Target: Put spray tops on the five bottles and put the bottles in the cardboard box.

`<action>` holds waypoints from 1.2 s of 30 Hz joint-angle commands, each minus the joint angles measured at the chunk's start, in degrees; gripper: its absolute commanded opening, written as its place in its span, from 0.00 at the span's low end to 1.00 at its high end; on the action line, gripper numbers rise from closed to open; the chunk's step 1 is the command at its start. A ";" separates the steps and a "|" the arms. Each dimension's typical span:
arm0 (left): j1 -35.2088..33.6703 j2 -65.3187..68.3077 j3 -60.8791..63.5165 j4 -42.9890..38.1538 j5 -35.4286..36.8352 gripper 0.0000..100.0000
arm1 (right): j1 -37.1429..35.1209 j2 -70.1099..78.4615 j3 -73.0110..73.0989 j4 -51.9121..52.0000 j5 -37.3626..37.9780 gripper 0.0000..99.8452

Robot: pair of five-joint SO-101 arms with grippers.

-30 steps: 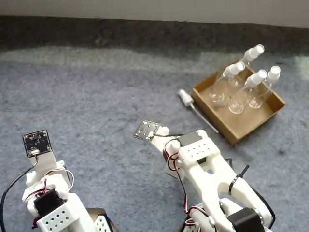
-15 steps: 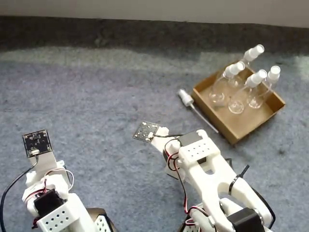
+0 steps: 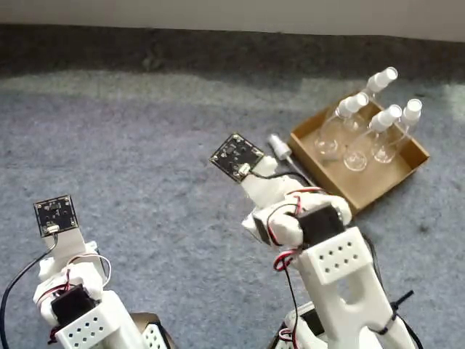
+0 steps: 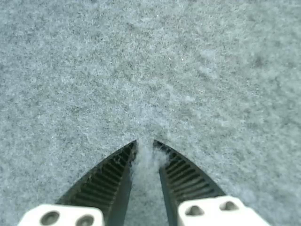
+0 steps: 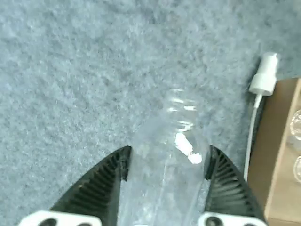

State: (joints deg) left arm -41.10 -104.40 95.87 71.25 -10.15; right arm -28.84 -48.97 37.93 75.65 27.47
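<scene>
R arm now swung fwd toward the box vs. 1 s ago. Right gripper pinches clear, capless bottle over carpet, near loose spray top beside cardboard box. Left gripper narrowly parted, empty.

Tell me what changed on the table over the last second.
The right arm swung forward toward the cardboard box, carrying the right gripper, its fingers closed on a clear bottle, up close to the loose spray top. The left arm, the spray top, the box and the four capped bottles inside stayed put.
</scene>
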 commanded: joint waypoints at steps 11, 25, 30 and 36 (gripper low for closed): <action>7.34 -0.57 1.10 0.62 -3.25 0.00 | -0.48 -36.35 17.89 -1.71 -4.04 0.16; 14.90 -0.48 -7.43 2.55 -15.30 0.00 | 7.34 -44.35 28.97 -8.75 -5.36 0.16; 15.16 -0.48 -16.57 7.12 -17.76 0.00 | 9.10 -44.35 35.65 -15.16 -13.54 0.16; 15.25 -0.48 -23.69 11.43 -17.76 0.00 | 9.10 -44.35 38.90 -18.33 -17.49 0.16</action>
State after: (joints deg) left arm -27.12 -104.66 78.29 80.40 -27.30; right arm -20.75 -92.66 77.32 59.47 11.03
